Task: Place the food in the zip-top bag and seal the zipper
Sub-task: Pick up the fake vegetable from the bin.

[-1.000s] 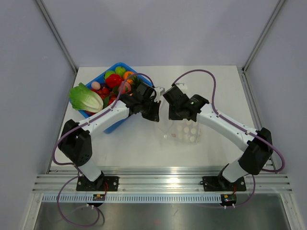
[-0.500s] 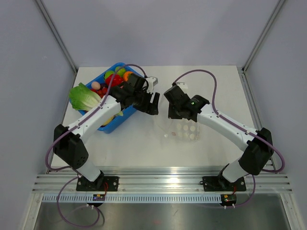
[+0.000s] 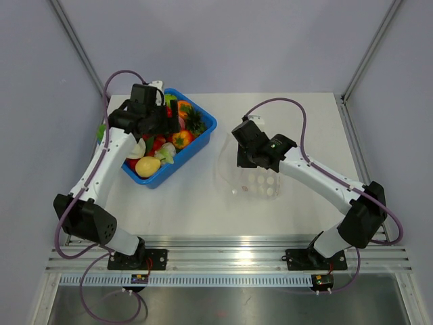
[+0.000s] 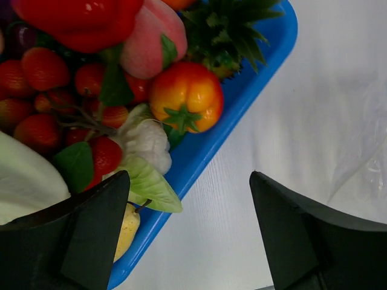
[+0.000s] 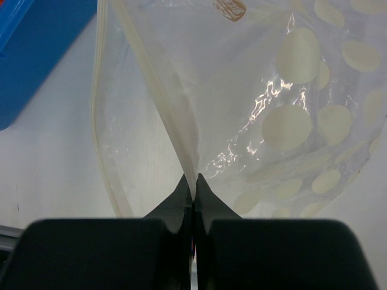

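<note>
The food (image 3: 181, 139) lies piled in a blue bin (image 3: 203, 132). In the left wrist view I see an orange tomato (image 4: 184, 99), a peach (image 4: 151, 36), strawberries (image 4: 42, 66), garlic (image 4: 145, 142) and a yellow pear (image 4: 127, 223). My left gripper (image 3: 174, 116) hovers open and empty over the bin's right side, and its jaws (image 4: 188, 199) frame the bin's rim. The zip-top bag (image 3: 256, 183) hangs dotted and empty over the table. My right gripper (image 3: 239, 160) is shut on its mouth edge (image 5: 195, 178). The zipper (image 5: 154, 84) runs away from the fingertips, with the mouth gaping to its left.
A green lettuce (image 4: 21, 181) rests at the bin's left side, partly under my left arm. White table (image 3: 189, 203) lies between bin and bag. Grey walls and frame posts (image 3: 81, 47) enclose the table on three sides.
My left gripper has opened, left the bag's mouth and swung left and back over the blue bin. The right gripper has kept its hold on the bag.
</note>
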`<action>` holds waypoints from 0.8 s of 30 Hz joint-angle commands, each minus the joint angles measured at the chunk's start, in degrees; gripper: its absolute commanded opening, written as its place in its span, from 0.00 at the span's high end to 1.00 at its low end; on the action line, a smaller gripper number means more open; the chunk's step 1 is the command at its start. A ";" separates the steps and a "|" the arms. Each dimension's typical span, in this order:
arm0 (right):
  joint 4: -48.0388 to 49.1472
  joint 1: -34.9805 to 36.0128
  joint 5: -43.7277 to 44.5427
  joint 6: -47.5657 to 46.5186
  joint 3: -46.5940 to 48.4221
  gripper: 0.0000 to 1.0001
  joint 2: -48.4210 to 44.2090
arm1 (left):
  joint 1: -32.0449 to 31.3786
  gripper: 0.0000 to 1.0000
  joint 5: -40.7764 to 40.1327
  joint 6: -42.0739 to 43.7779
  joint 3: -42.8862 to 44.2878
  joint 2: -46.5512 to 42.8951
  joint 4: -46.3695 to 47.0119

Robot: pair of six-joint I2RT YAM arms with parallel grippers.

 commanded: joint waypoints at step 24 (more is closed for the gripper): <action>1.86 -0.34 -1.50 -1.71 2.02 1.00 -1.42 | 7.46 0.07 -19.14 -38.55 28.44 26.15 -7.13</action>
